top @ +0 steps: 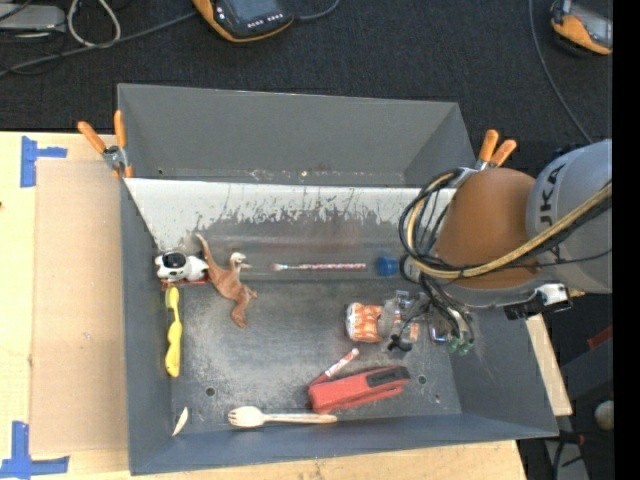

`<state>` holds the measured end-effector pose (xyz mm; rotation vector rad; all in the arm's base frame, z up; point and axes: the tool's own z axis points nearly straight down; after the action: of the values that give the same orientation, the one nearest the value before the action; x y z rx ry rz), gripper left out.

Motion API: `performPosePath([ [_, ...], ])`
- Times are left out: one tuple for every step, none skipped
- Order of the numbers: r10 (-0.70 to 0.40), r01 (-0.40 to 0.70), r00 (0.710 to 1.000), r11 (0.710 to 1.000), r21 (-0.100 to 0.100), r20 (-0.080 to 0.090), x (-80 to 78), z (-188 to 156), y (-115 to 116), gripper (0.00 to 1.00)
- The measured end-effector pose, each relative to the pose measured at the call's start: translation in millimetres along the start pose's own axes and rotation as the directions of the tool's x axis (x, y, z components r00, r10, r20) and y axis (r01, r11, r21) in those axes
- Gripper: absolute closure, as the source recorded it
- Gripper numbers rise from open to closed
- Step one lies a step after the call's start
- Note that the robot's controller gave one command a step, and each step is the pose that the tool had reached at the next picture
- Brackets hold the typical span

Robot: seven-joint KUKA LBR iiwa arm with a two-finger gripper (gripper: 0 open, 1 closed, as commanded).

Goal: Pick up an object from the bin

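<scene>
Camera view: your pincer [403, 336] hangs low at the right of the bin [290, 138], just beside an orange-and-white packet [365, 321]. I cannot tell whether it is spread or pressed together. A red tool [357, 388] lies nearby. The packet is likeliest your pick, being nearest.

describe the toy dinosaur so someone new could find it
Look at the grey metal bin and go to the left part of its floor, close under the back wall. There lies a brown toy dinosaur, just right of a small white-and-black toy and a long yellow piece. It is the only brown figure, with long neck and tail.
</scene>
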<state>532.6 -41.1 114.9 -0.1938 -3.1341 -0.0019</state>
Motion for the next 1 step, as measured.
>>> performPosePath([
  [0.048, -0.048, 0.999, 0.999, -0.001, -0.002, -17.2, -40.7, -4.0, 1.00],
])
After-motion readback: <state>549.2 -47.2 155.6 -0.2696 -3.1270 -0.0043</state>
